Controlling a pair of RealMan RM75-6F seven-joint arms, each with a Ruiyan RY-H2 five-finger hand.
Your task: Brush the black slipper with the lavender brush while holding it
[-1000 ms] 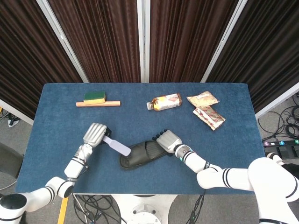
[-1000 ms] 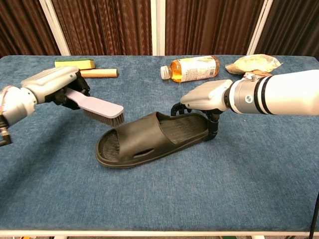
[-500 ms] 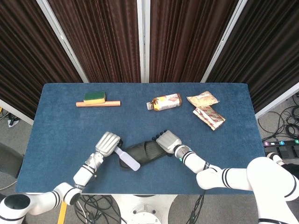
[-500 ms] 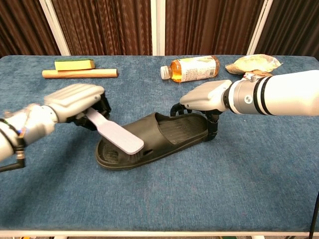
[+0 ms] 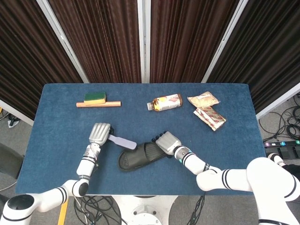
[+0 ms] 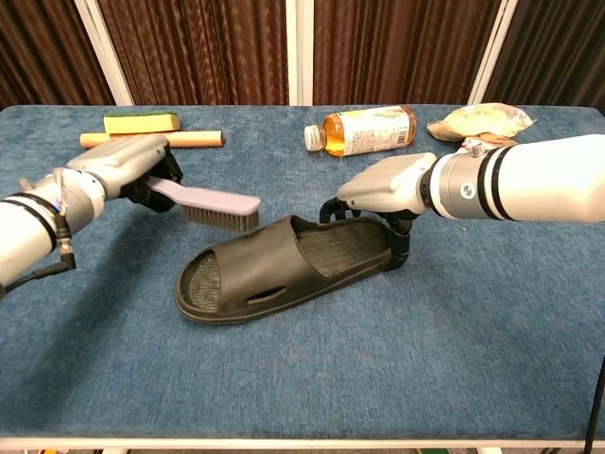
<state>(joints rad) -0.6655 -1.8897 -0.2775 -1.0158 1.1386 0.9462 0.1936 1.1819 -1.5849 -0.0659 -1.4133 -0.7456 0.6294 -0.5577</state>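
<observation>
The black slipper [image 5: 138,156] [image 6: 274,267] lies on the blue table near the front middle, toe end to the left. My right hand [image 5: 168,141] [image 6: 386,193] grips its heel end, fingers curled over the rim. My left hand [image 5: 99,133] [image 6: 128,166] holds the handle of the lavender brush [image 5: 122,141] [image 6: 216,203]. The brush is level, bristles down, hanging just above and behind the slipper's strap, not touching it.
A yellow-green sponge [image 5: 95,97] and a wooden rod [image 5: 98,104] lie at the back left. A bottle of brown liquid [image 5: 165,102] lies on its side at the back middle, with two snack packets [image 5: 206,110] to its right.
The brush went down onto the slipper's toe end, then swung back up and to the left of it. The slipper shifted slightly left. My right hand kept its grip.
</observation>
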